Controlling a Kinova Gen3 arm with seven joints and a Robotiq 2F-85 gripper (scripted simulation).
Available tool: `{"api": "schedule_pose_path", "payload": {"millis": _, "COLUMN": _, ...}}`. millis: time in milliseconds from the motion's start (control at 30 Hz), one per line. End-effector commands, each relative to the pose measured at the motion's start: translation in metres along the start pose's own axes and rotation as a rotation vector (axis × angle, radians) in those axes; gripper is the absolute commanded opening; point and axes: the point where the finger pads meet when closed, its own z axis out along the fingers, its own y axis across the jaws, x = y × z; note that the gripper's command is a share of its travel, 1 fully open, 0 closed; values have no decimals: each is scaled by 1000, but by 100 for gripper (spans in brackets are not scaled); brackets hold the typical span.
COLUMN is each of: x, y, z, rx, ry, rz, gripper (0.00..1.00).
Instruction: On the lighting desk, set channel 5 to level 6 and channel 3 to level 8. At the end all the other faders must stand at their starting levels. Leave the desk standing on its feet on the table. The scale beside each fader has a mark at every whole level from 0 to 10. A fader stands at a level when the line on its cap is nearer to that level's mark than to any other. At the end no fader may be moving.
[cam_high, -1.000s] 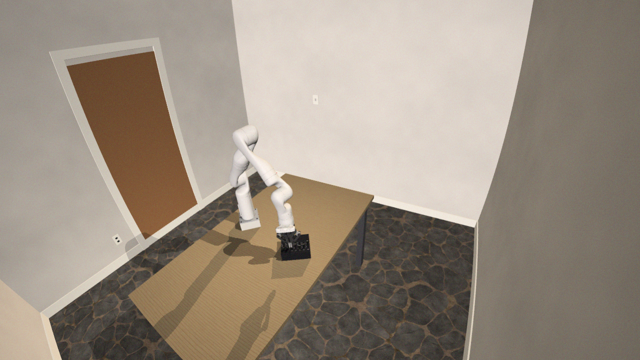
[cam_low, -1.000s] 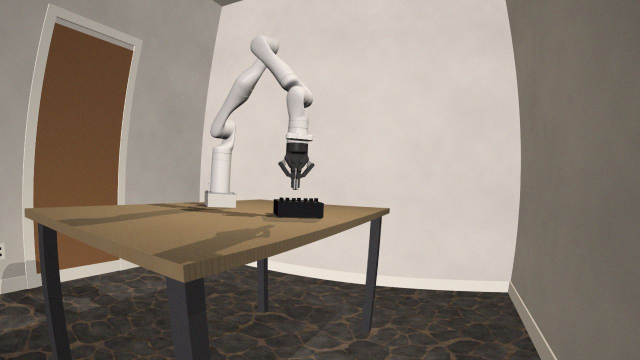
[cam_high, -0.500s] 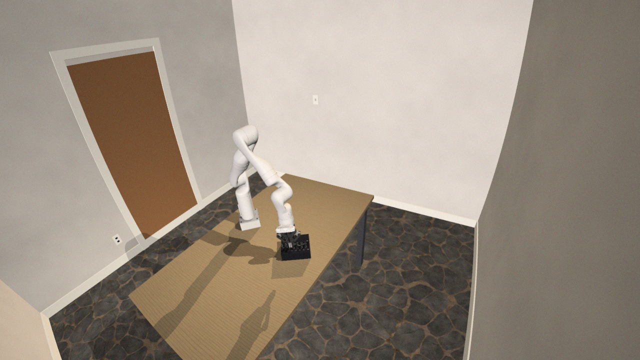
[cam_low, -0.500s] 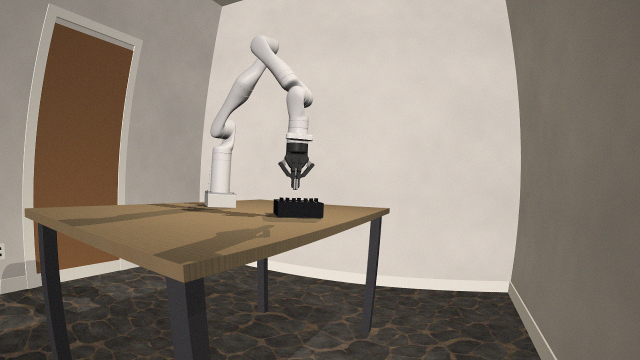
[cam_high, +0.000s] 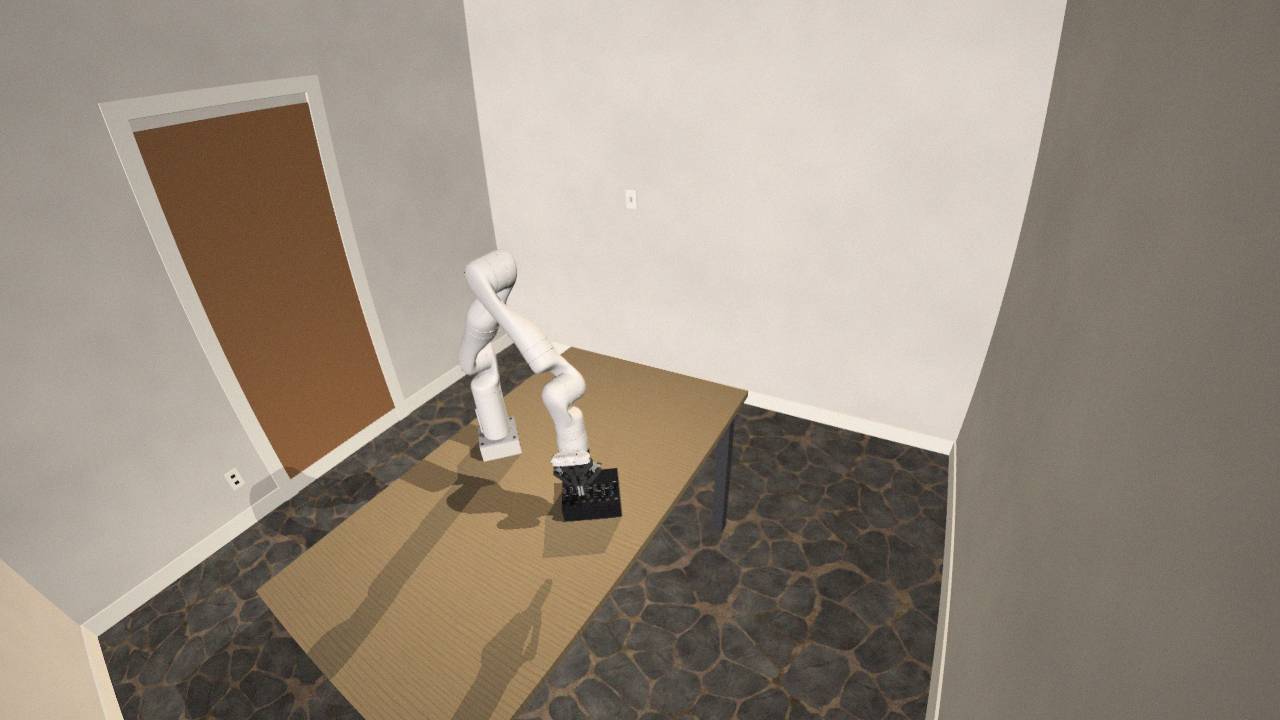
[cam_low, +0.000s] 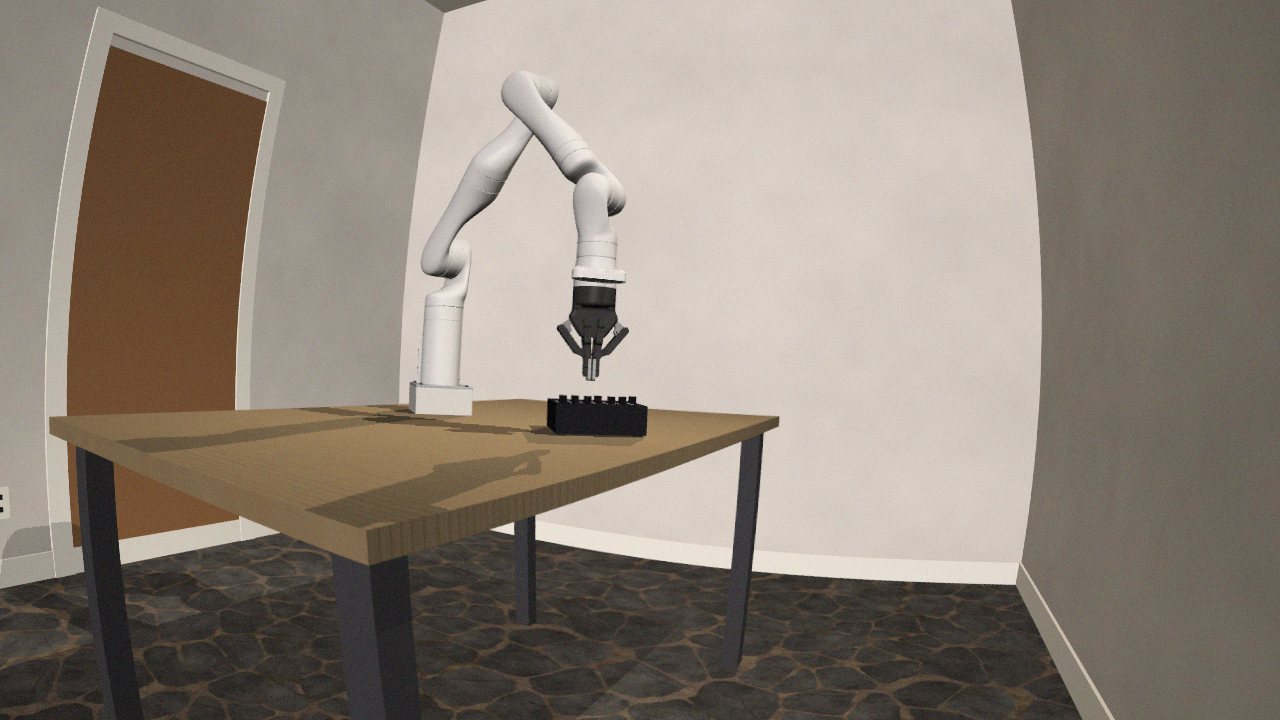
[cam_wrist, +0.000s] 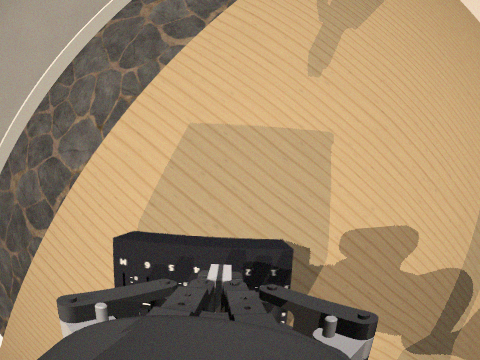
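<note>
The lighting desk (cam_low: 597, 416) is a small black box with a row of fader caps on top. It stands on its feet on the wooden table near the right edge, and also shows in the top view (cam_high: 591, 494). My gripper (cam_low: 589, 373) is shut and empty, pointing straight down, with its fingertips a short way above the fader caps. In the wrist view the shut fingers (cam_wrist: 220, 274) cover the middle of the desk (cam_wrist: 202, 263). Small white channel numbers show on either side of the fingers. The fader levels are hidden.
The arm's white base (cam_low: 440, 396) stands on the table behind the desk. The table's right edge (cam_high: 689, 483) is close to the desk. A door (cam_high: 259, 277) is in the left wall.
</note>
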Motion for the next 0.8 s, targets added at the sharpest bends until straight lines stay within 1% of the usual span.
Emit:
{"api": "schedule_pose_path", "payload": {"millis": 0, "x": 0, "y": 0, "z": 1, "rx": 0, "ry": 0, "rz": 0, "gripper": 0}}
{"api": "schedule_pose_path", "payload": {"millis": 767, "x": 0, "y": 0, "z": 15, "rx": 0, "ry": 0, "rz": 0, "gripper": 0}}
